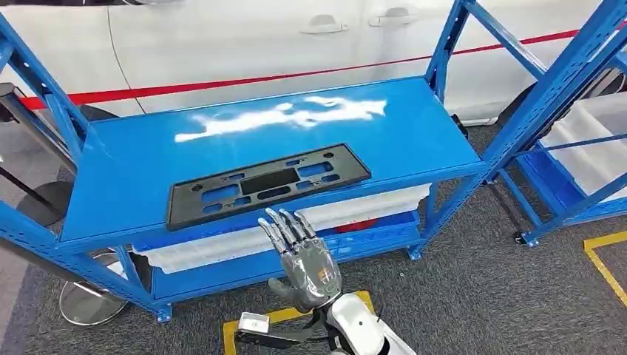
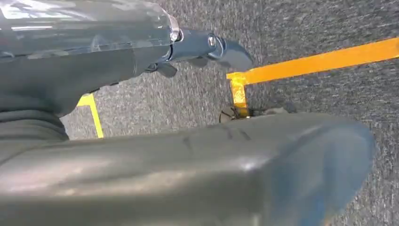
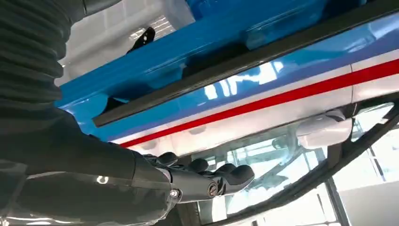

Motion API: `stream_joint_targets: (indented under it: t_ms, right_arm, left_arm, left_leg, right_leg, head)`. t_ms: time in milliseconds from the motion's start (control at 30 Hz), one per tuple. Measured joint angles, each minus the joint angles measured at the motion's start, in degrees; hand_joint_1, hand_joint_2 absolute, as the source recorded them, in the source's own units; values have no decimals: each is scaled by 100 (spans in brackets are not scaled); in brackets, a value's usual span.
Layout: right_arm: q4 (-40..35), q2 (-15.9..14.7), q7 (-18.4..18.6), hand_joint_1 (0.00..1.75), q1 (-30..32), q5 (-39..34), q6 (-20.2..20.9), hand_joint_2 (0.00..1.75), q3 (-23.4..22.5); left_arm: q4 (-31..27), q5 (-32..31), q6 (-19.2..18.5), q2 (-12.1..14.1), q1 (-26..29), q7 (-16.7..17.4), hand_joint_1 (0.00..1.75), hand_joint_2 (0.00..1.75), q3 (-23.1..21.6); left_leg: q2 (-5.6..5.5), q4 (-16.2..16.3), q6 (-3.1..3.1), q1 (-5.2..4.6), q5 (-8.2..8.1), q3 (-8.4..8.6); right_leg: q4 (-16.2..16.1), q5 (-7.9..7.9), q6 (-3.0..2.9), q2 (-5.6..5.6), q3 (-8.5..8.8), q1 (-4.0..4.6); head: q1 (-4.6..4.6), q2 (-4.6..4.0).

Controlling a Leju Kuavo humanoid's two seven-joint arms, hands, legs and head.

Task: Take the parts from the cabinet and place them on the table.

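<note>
A flat black plastic part (image 1: 268, 183) with several cut-outs lies on the top board of the blue rack (image 1: 148, 163), close to its front edge. My right hand (image 1: 303, 255) is raised just in front of and below that edge, fingers stretched out and apart, holding nothing and apart from the part. In the right wrist view the hand (image 3: 202, 176) is seen with the part's dark edge (image 3: 226, 70) on the blue board beyond it. My left hand (image 2: 197, 47) hangs over the grey carpet, fingers straight, empty.
White bins (image 1: 222, 248) and something red (image 1: 358, 224) sit on the rack's lower shelf. A second blue rack (image 1: 577, 96) with a white bin (image 1: 599, 140) stands at the right. A white car (image 1: 259, 37) is behind. Yellow tape (image 1: 602, 259) marks the carpet.
</note>
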Motion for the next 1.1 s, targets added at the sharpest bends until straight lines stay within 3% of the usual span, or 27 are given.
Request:
stream_joint_targets:
  t_ms: [33,100,133,267,300,333,367,433,467,500,533,567,600,633,667,700,733,833,867,933,967,1000,1033,1067,1100]
  right_arm:
    - [0,0,0,0,0,0,0,175,-2]
    - [-9,0,0,0,-2,0,0,175,-17]
    - [-9,0,0,0,-4,0,0,175,-22]
    - [-28,11,-4,0,-1,2,2,175,-26]
    - [-55,28,-4,0,5,2,2,175,-28]
    - [-57,33,-9,0,1,4,0,175,-28]
    - [-55,53,-9,0,-6,13,2,175,-28]
    - [-52,52,-22,0,25,57,22,175,-31]
    - [-52,52,-22,0,45,83,43,175,-39]
    - [-55,52,-22,0,63,120,70,175,-44]
    - [-55,52,-18,0,76,163,102,175,-54]
    - [-57,52,-9,0,85,208,125,175,-74]
    - [-68,52,11,0,84,278,173,175,-101]
    - [-72,52,57,0,80,357,206,175,-118]
    - [-70,50,114,0,68,429,241,175,-133]
    - [-66,44,206,0,61,549,330,175,-182]
    - [-53,42,338,0,49,683,493,175,-229]
    - [118,26,586,0,-11,888,780,175,-422]
    - [188,24,586,0,-32,918,809,175,-472]
    - [349,24,592,0,-41,948,824,175,-551]
    - [428,24,592,0,-30,949,830,175,-562]
    - [509,24,592,0,-23,964,853,175,-573]
    - [574,24,592,0,-15,988,894,175,-583]
    - [628,24,590,0,-12,1030,918,175,-595]
    - [684,24,586,0,-15,1077,948,175,-601]
  left_arm:
    - [0,0,0,0,1,0,0,0,4]
    - [0,0,0,-7,2,0,0,0,9]
    - [15,0,0,-40,17,2,0,0,11]
    - [15,-2,-2,-37,-17,0,0,0,20]
    - [13,-2,0,-33,-42,-4,0,0,22]
    - [13,-2,0,-31,-28,-4,0,0,26]
    - [15,-2,0,-33,-25,-9,0,0,33]
    - [15,-7,-9,-31,-20,-18,0,0,39]
    - [15,-9,-15,-31,-10,-24,0,0,39]
    - [15,-13,-26,-31,1,-35,0,0,39]
    - [15,-20,-44,-31,13,-44,0,0,39]
    - [15,-33,-57,-31,20,-50,0,0,39]
    - [15,-61,-83,-24,19,-66,0,0,39]
    - [15,-72,-120,-24,24,-72,0,0,39]
    - [17,-90,-147,-24,17,-72,0,0,39]
    - [17,-123,-203,-24,-6,-85,0,0,37]
    - [17,-146,-251,-18,-8,-90,0,0,37]
    - [17,-186,-343,-7,-15,-79,0,0,15]
    - [17,-184,-348,2,-12,-70,0,0,7]
    - [17,-175,-361,7,-12,-66,0,0,7]
    - [17,-166,-365,7,-12,-66,0,0,7]
    - [17,-157,-365,9,-11,-66,0,0,7]
    - [17,-144,-365,11,-10,-66,0,0,7]
    - [17,-135,-358,13,-8,-68,0,0,9]
    - [17,-131,-345,13,-5,-68,0,0,9]
  left_leg:
    - [-11,-1,0,-17,-37,57]
    - [-19,-5,-9,-47,-114,182]
    - [-19,-14,-30,-48,-149,180]
    - [-2,-82,-152,-38,-203,231]
    - [8,-79,-187,-71,-246,270]
    - [7,76,-206,-64,-322,265]
    - [-2,415,-223,-47,-495,95]
    - [2,1367,-287,-1,-851,-468]
    - [3,1676,-314,16,-890,-689]
    - [4,1724,-338,33,-776,-793]
    - [6,1504,-351,47,-535,-750]
    - [6,1080,-356,60,-221,-603]
    - [11,456,-354,75,153,-359]
    - [17,112,-343,79,248,-222]
    - [7,34,-305,34,160,-175]
    - [-9,64,-239,34,170,-183]
    - [-15,67,-213,33,154,-191]
    - [-13,-10,-85,40,163,-123]
    - [-7,-22,-49,41,143,-96]
    - [-3,-21,-11,31,115,-80]
    - [-4,-20,0,27,98,-73]
    - [-12,-18,-1,25,79,-56]
    - [-21,-18,-7,23,56,-22]
    - [-29,-18,-16,21,23,25]
    - [-32,-18,-28,20,-13,84]
  right_leg:
    - [-361,309,-36,0,111,7]
    - [-1414,944,-156,-1,544,59]
    - [-1644,912,-237,-6,666,97]
    - [-1783,856,-270,13,703,127]
    - [-1882,879,-278,9,792,27]
    - [-1939,860,-306,5,875,29]
    - [-1942,844,-331,-6,915,26]
    - [-1940,784,-336,-14,964,31]
    - [-1935,757,-336,-12,983,33]
    - [-1927,726,-331,-6,1015,31]
    - [-1921,691,-321,8,1058,27]
    - [-1910,649,-303,19,1109,20]
    - [-1893,593,-277,22,1176,15]
    - [-1884,551,-244,16,1195,14]
    - [-1852,508,-192,29,1197,53]
    - [-1859,512,-169,27,1191,50]
    - [-1864,503,-143,24,1192,50]
    - [-1758,433,-36,12,1201,-3]
    - [-1505,291,-25,4,1073,3]
    - [-613,-113,5,3,556,-7]
    - [-214,-229,11,4,300,-6]
    - [-6,-202,14,4,123,-6]
    - [-110,-12,4,3,104,-6]
    - [-470,291,-20,3,215,-4]
    - [-996,634,-53,3,436,-1]
  head:
    - [0,0]
    - [0,0]
    - [-7,0]
    - [-2,0]
    - [-2,0]
    - [-7,0]
    - [-9,0]
    - [-9,0]
    - [-9,0]
    - [-9,0]
    - [-9,0]
    - [-9,0]
    - [-9,0]
    - [-9,0]
    - [-7,0]
    - [-7,0]
    - [-7,0]
    - [-7,0]
    - [-4,0]
    - [-4,0]
    - [-4,0]
    - [-4,0]
    - [-4,0]
    - [-4,0]
    - [-4,0]
